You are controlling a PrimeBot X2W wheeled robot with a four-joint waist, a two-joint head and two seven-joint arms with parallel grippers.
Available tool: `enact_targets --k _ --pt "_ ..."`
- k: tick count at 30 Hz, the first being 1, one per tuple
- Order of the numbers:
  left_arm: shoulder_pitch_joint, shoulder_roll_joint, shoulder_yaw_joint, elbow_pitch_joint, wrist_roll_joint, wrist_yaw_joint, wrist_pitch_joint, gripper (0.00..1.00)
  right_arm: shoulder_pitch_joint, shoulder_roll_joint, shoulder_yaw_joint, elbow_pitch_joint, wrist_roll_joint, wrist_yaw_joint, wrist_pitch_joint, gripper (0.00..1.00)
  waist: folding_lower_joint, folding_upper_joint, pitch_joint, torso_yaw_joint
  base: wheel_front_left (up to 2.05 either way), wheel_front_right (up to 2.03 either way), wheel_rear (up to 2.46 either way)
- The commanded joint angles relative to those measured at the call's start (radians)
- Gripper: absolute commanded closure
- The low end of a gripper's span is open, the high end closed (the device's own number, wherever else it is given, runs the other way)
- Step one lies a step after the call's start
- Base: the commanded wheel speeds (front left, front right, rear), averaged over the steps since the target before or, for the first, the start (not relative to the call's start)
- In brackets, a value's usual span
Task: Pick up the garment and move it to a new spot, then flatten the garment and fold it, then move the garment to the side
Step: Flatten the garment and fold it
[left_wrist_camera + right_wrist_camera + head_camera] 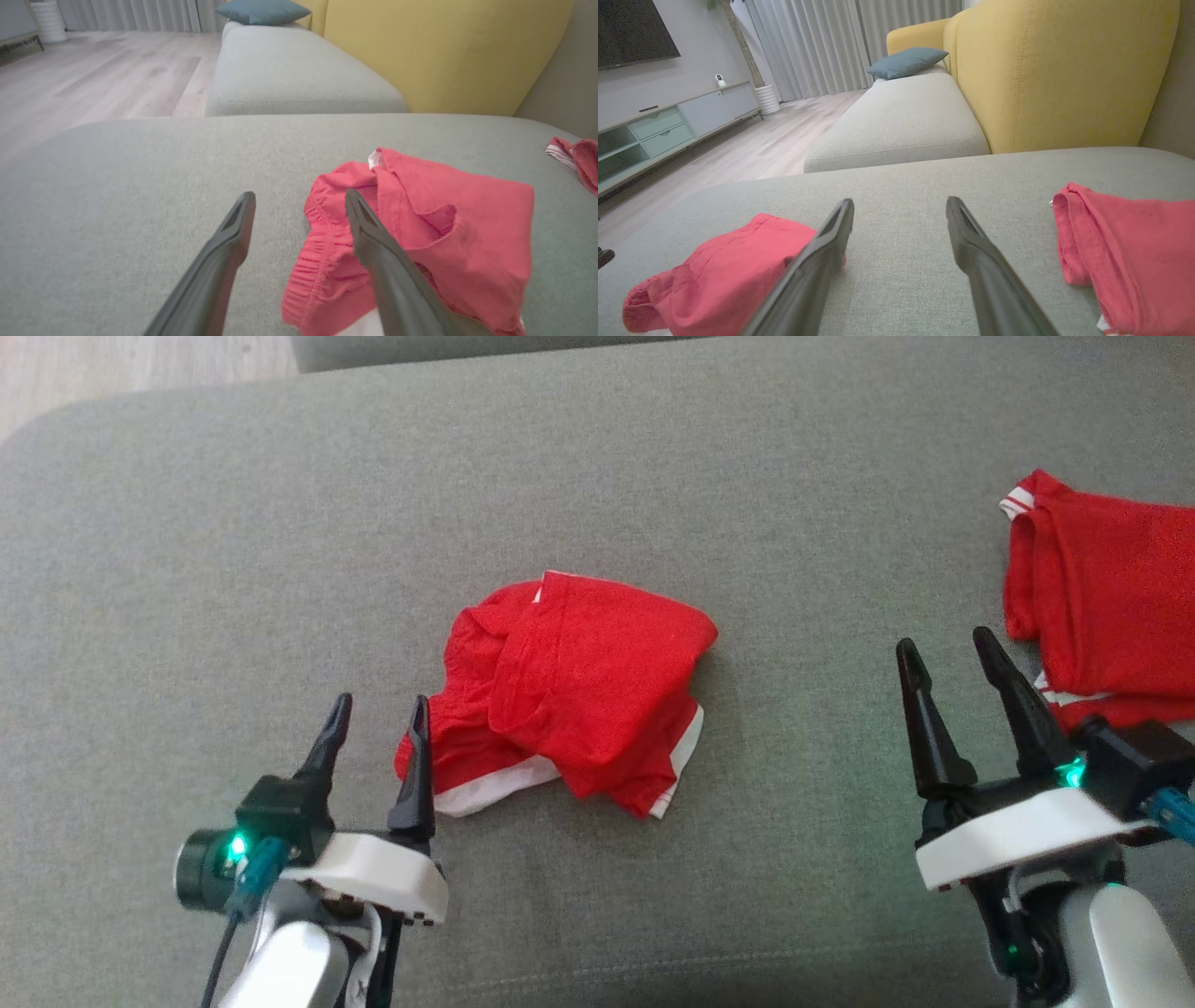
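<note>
On sofa seat point(280, 523), red shorts point(569, 691) look soft, light; we should grab waistband point(306, 270). Left hand point(382, 700), right hand point(942, 639) wide open, empty.

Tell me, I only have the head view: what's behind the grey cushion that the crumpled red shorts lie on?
Observer: A yellow sofa backrest rises behind it, in the right wrist view.
Operator: Anything on the neighbouring seat?
Observer: A teal pillow lies at its far end.
Operator: Which part of the shorts faces the left end effector?
Observer: The gathered elastic waistband, seen from the left wrist; the end effector is open.
</note>
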Motion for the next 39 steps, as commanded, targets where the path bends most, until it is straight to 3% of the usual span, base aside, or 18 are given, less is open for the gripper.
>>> enact_targets --k 1,11,25,28,35,39 --pt "-0.024 0.016 0.046 -0.049 0.025 0.018 -0.030 0.00 -0.002 -0.019 0.013 -0.048 -0.011 0.003 0.006 0.00 0.0000 -0.0001 -0.014 0.002 0.00 0.00 0.00" --pt "0.008 0.071 0.108 -0.164 0.132 0.096 -0.070 0.00 0.037 -0.020 0.014 -0.086 -0.045 0.003 0.041 0.00 0.0000 -0.0001 -0.058 0.009 0.00 0.00 0.00" --pt "0.033 0.068 0.107 -0.176 0.116 0.094 -0.071 0.00 0.039 -0.020 0.033 -0.083 -0.040 0.003 0.068 0.00 0.0000 -0.0001 -0.052 0.013 0.00 0.00 0.00" --pt "0.024 0.068 0.109 -0.171 0.112 0.090 -0.071 0.00 0.014 -0.030 0.106 -0.064 -0.035 0.003 0.103 0.00 0.0000 -0.0001 -0.042 0.013 0.00 0.00 0.00" --pt "-0.009 0.052 0.098 -0.159 0.111 0.075 -0.072 0.00 -0.118 -0.052 0.420 0.026 0.013 0.003 0.232 0.00 0.0000 -0.0001 -0.006 0.030 0.00 0.00 0.00" --pt "-0.031 0.038 0.091 -0.152 0.113 0.067 -0.072 0.00 -0.215 -0.062 0.546 0.094 0.021 0.003 0.274 0.00 0.0000 -0.0001 0.016 0.050 0.00 0.00 0.00"
